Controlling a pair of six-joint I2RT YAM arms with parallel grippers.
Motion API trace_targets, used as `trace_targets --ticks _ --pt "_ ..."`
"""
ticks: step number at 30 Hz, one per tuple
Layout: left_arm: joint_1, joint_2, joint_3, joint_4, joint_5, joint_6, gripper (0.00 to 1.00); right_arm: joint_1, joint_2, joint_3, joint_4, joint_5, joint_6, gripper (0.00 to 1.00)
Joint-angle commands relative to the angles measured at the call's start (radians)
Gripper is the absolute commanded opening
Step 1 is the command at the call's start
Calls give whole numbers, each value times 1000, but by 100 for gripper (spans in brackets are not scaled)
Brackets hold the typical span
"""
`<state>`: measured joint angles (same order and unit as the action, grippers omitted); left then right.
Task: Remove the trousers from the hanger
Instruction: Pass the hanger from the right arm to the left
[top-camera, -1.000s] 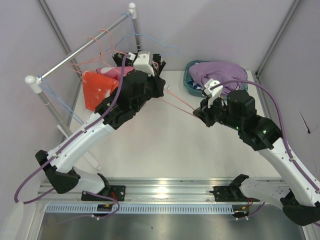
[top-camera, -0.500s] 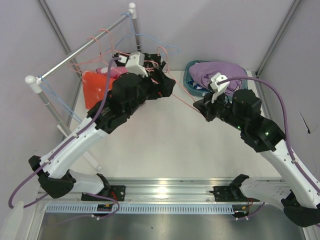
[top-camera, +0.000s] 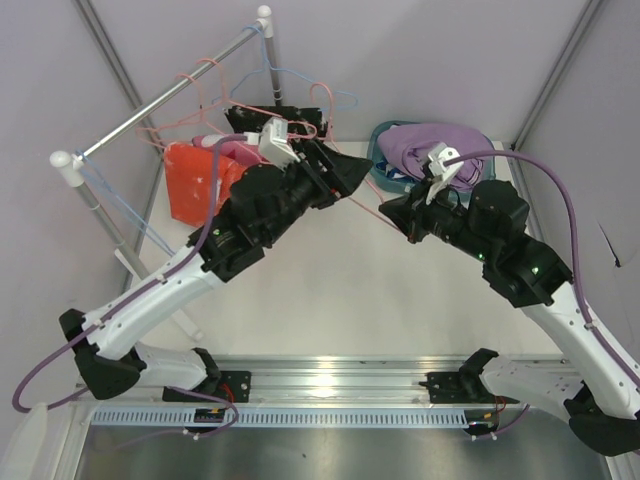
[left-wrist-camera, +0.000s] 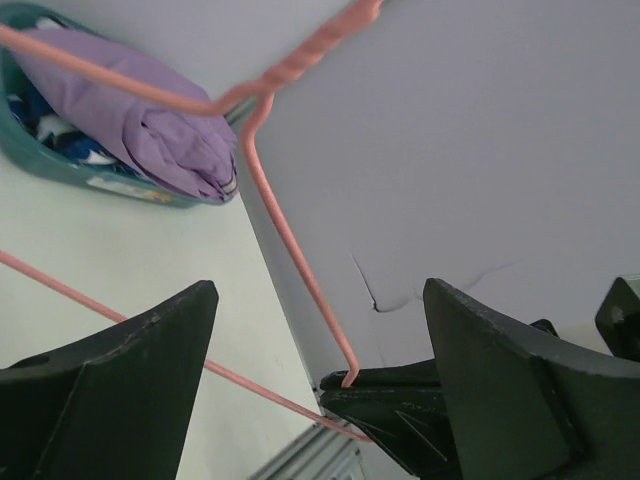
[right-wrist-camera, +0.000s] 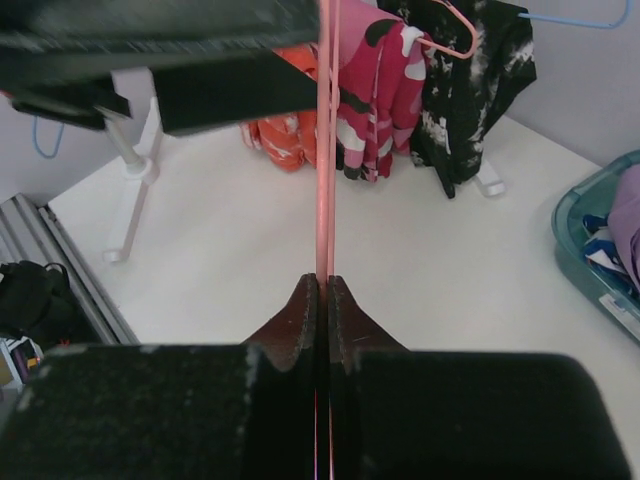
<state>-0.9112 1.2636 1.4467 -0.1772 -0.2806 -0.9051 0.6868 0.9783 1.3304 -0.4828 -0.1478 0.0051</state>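
Observation:
A bare pink wire hanger (top-camera: 365, 205) is pinched at one corner by my right gripper (top-camera: 387, 208), which is shut on the hanger (right-wrist-camera: 323, 200). My left gripper (top-camera: 350, 172) stands open, and the hanger's wire (left-wrist-camera: 290, 250) runs between its jaws without touching them. Orange trousers (top-camera: 195, 180), pink-magenta trousers (right-wrist-camera: 375, 80) and black speckled trousers (right-wrist-camera: 475, 70) hang on the rack. Lavender trousers (top-camera: 440, 145) lie on top in the teal basket (top-camera: 380, 165), over a blue-patterned pair (left-wrist-camera: 30, 110).
The rack's rail (top-camera: 160, 100) crosses the back left on white posts (top-camera: 68, 165), with blue and pink hangers (top-camera: 300, 75) on it. Grey walls close in the back and sides. The metal base rail (top-camera: 320, 380) runs along the near edge.
My left gripper has opened and swung right, away from the rack, towards the right gripper. The right gripper has shifted a little back and left with the hanger.

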Motion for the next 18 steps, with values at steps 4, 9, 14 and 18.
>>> trace_targets --ticks 4,9,14,18 --pt "-31 74 26 110 -25 -109 72 23 -49 -22 122 -38 56 0" --pt "-40 129 87 137 -43 -109 32 31 -52 -25 96 -12 61 0" --pt "-55 134 159 52 -91 -77 0 31 -67 -16 78 -22 90 21" --pt "-55 79 164 -82 -112 -86 0 31 -44 86 -9 -4 116 55"
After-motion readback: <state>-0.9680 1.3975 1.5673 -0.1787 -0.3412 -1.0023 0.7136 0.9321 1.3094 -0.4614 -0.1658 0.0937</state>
